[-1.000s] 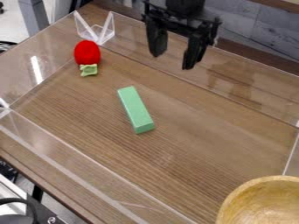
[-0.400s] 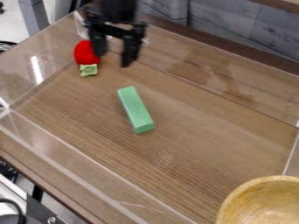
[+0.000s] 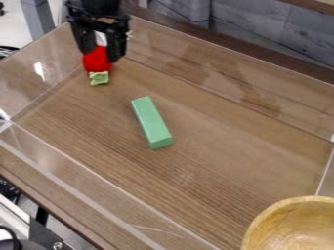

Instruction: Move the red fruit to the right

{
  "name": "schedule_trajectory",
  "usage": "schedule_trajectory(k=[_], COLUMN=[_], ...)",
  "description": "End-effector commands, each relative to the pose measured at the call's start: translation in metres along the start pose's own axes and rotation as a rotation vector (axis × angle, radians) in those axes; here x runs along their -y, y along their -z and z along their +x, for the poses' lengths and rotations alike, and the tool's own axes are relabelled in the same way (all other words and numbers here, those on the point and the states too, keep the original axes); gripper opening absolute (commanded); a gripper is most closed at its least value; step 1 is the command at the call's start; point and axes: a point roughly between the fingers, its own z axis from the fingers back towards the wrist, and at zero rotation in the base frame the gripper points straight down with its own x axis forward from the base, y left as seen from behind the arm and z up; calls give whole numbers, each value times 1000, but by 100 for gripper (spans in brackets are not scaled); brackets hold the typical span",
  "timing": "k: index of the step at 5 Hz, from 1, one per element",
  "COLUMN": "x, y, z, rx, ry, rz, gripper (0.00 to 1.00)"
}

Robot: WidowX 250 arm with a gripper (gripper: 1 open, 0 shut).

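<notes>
Red fruit (image 3: 96,62) sits at the tabletop's (image 3: 222,146) far left, well apart from the green block (image 3: 151,122). The pincer (image 3: 100,45) hangs just above it, fingers apart. Best to centre over the fruit, descend straight, then close gently around its middle.

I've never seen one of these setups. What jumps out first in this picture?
The black robot gripper hangs with open jaws right over the small bright-red toy fruit at the back left of the wooden table. A long green rectangular block lies flat near the middle, apart from both. The rim of a pale wooden bowl shows at the bottom right corner.
</notes>
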Motion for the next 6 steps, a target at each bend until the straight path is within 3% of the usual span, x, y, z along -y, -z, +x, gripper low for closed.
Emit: schedule_trajectory(k=[1,3,5,6], x=[-20,-36,-36,-35], y=[-16,-8,16,29], z=[21,54,56,69], rx=[57,42,17,12], ry=[76,35,128,193], rz=[21,13,14,11], gripper=[100,100,100,100])
